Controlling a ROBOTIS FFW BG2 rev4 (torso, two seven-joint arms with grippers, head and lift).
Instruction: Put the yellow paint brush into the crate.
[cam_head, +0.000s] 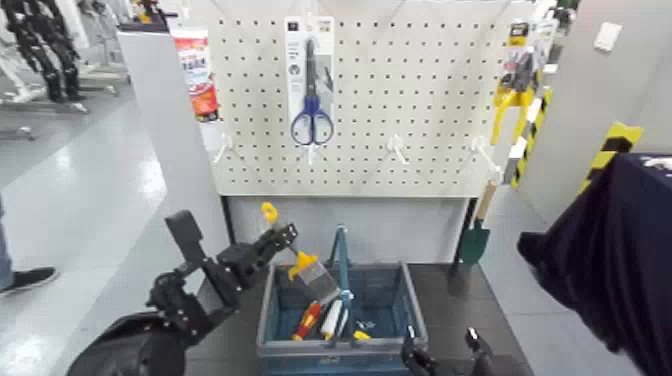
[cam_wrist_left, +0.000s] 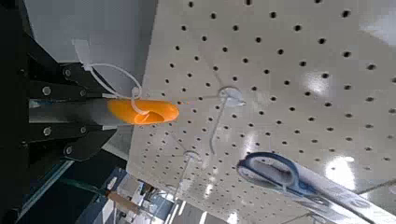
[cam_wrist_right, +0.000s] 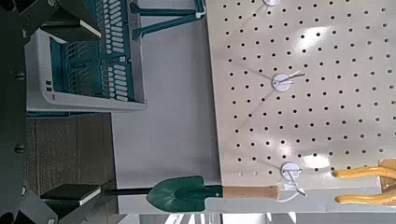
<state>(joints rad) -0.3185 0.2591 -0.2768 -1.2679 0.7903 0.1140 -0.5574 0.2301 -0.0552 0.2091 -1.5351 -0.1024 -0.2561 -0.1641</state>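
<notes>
While left gripper jaws clamp yellow paint brush over crate, right gripper jaws parted, labels unreadable.

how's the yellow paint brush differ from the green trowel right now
The yellow paint brush is held in the left claw, tilted over the crate; the green trowel hangs from the pegboard, blade down. The brush ends in wide grey bristles, the trowel in a green blade. Its handle is wooden, the brush's yellow-tipped.
</notes>
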